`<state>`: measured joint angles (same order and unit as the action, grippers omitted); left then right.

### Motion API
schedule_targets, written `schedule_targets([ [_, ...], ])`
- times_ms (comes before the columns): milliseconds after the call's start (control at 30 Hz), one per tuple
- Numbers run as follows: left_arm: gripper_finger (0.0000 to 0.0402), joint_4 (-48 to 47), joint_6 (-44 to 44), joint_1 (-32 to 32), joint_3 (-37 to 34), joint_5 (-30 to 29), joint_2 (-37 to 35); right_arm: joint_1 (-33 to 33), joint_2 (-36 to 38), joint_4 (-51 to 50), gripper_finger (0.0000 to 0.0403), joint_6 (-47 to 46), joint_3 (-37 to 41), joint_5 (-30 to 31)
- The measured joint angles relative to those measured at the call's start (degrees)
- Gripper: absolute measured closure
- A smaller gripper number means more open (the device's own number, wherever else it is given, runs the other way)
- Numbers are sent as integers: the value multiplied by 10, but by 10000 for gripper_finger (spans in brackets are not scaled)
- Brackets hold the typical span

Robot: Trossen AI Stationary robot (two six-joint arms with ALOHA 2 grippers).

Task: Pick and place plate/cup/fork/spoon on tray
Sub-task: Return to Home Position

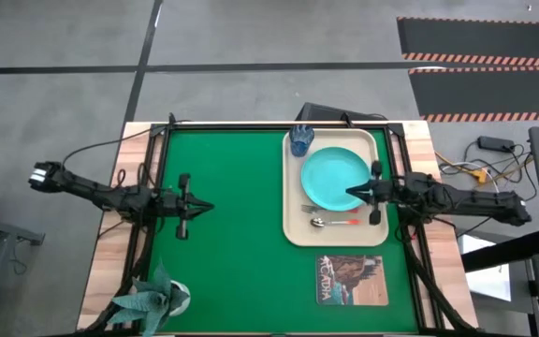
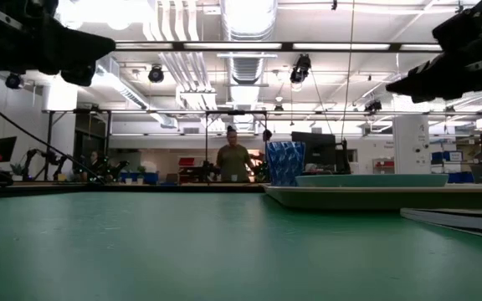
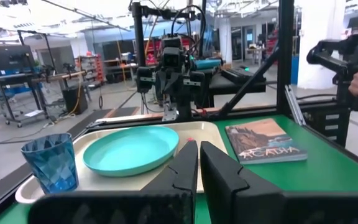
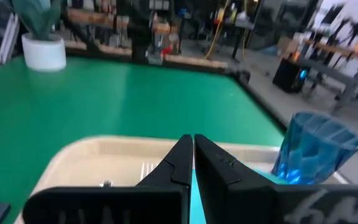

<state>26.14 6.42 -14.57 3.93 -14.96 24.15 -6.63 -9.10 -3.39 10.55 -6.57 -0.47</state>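
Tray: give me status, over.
Left pincer shut, over mat. Right pincer shut, above plate. Plate, cup, fork, spoon on tray. Book beside tray, no obstruction.

Turquoise plate (image 1: 333, 178) flat on beige tray (image 1: 290, 201), rim under right gripper (image 1: 351, 193). Blue see-through cup (image 1: 301, 139) upright, ahead and aside. Red-handled fork (image 1: 330, 209), spoon (image 1: 333, 223) parallel, opposite side, near.

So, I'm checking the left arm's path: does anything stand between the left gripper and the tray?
Nothing visible does. Only bare green mat lies between the left gripper and the tray; the potted plant sits off at a corner.
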Motion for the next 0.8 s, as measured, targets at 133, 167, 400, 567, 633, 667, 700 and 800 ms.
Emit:
schedule_targets([
  [133,396,-1,0,0,-18,0,-24,0,26,-14,394,0,1,0],
  [167,396,-1,2,0,-21,0,-29,0,32,-17,394,1,1,0],
  [400,396,-2,3,0,-26,0,-50,0,88,-64,394,1,1,0],
  [567,396,0,3,0,-29,-1,-52,0,87,-70,394,1,2,0],
  [633,396,-4,4,0,-32,-2,-54,0,86,-73,394,0,2,0],
  [667,396,-3,3,0,-33,-3,-55,0,88,-74,394,1,2,0],
  [700,396,-1,3,0,-34,-3,-55,0,89,-73,394,1,2,-1],
  [800,396,-5,0,0,-34,-3,-55,0,91,-71,394,1,3,-15],
])
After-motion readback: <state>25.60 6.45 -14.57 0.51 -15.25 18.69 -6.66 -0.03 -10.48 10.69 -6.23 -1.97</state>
